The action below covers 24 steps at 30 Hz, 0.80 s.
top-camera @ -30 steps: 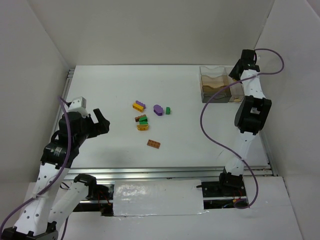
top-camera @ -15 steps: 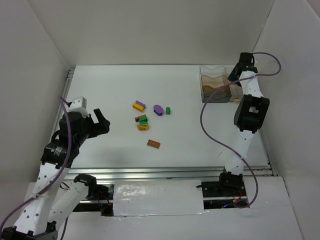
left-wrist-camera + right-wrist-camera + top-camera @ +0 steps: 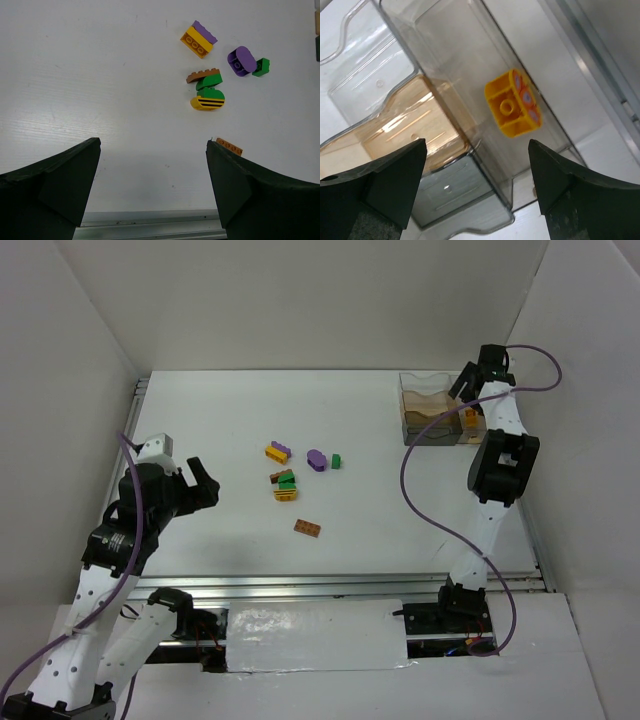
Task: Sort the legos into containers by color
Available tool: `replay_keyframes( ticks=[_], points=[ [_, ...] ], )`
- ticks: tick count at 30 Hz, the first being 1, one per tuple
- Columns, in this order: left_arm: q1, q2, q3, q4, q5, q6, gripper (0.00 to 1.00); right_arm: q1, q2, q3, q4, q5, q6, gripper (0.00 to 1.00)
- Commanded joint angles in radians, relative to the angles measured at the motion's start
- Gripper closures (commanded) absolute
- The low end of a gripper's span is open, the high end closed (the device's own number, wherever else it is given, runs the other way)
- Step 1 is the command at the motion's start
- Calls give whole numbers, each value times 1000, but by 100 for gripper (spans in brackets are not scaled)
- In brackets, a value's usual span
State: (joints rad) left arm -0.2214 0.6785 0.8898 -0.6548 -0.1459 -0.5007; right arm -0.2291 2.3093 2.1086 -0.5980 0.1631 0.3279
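Note:
Several legos lie mid-table: a yellow-and-purple pair (image 3: 277, 451) (image 3: 199, 39), a purple brick (image 3: 316, 459) (image 3: 240, 61), a green one (image 3: 336, 461) (image 3: 260, 66), a brown-green-yellow stack (image 3: 285, 483) (image 3: 207, 92) and a reddish-brown plate (image 3: 307, 528) (image 3: 229, 146). The clear containers (image 3: 430, 412) (image 3: 400, 125) stand at the back right. A yellow brick (image 3: 512, 109) (image 3: 469, 420) sits tilted inside the clear right-hand compartment. My right gripper (image 3: 462, 390) (image 3: 477, 143) hangs open just above it, touching nothing. My left gripper (image 3: 205, 485) (image 3: 152, 144) is open and empty, left of the legos.
White walls close in the table on the left, back and right. A metal rail (image 3: 340, 585) runs along the near edge. A purple cable (image 3: 415, 490) loops beside the right arm.
My right gripper has opened and the yellow brick it carried now sits loose in the clear compartment. The left arm has not moved.

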Motion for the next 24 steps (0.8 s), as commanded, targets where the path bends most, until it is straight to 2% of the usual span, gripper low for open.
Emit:
replay_keyframes(
  ticks=[1, 3, 5, 6, 8, 9, 11, 12, 13, 17, 20, 24],
  points=[
    [-6, 0, 6, 17, -9, 1, 1, 28, -111, 36, -43, -56, 42, 11],
    [-6, 3, 9, 15, -11, 2, 1, 115, -172, 19, -80, -67, 48, 11],
    [-4, -3, 11, 14, -24, -1, 0, 209, -240, -2, -103, -10, 19, 11],
    [-4, -5, 11, 11, -30, -4, 1, 331, -260, -18, -141, 78, 16, 11],
    [-4, -13, 11, 6, -49, -10, 1, 436, -323, -53, -169, 119, 25, 10],
    [-4, -14, 12, 0, -72, -15, 0, 523, -352, -124, -157, 118, 36, 10],
    [-3, -8, 18, -11, -101, -30, 0, 609, -428, -249, -126, 63, 80, 10],
    [-3, -4, 23, -25, -138, -39, 0, 690, -448, -284, -90, 49, 103, 1],
    [-1, 0, 26, -31, -153, -45, 0, 732, -470, -309, -80, 43, 129, 0],
    [5, 29, 34, -42, -172, -52, 1, 911, -465, -384, -60, 158, 313, 0],
    [8, 33, 34, -36, -150, -45, 1, 1003, -412, -365, -97, 220, 406, 0],
    [10, 9, 23, -26, -139, -39, 0, 1065, -311, -328, -123, 181, 422, 0]
  ],
)
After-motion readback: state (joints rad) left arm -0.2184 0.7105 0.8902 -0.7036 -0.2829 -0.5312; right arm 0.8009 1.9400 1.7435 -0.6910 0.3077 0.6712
